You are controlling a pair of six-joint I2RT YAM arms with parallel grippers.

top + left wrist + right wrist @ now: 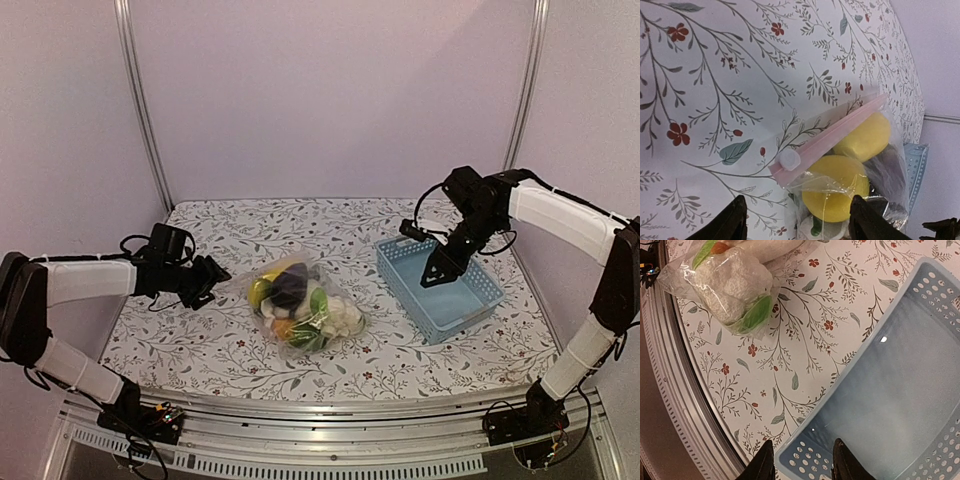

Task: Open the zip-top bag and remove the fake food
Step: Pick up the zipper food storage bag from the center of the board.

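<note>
a: where to find the zip-top bag (322, 318)?
b: middle of the bench (190, 350), toward its front edge, holding the fake food (290, 290).
a: and the left gripper (216, 279), the right gripper (433, 277)?
b: both spread apart, empty; beside the bag's left end, over the blue basket (470, 312).

Pale lilac walls (330, 90) close me in on three sides, plain and evenly lit, without hard shadows. Two slim metal posts (140, 100) run up the back corners. Under me lies a table (200, 350), its white cloth (715, 75) printed with grey-green sprigs and small red flowers. An aluminium rail (350, 425) edges its near side.
</note>
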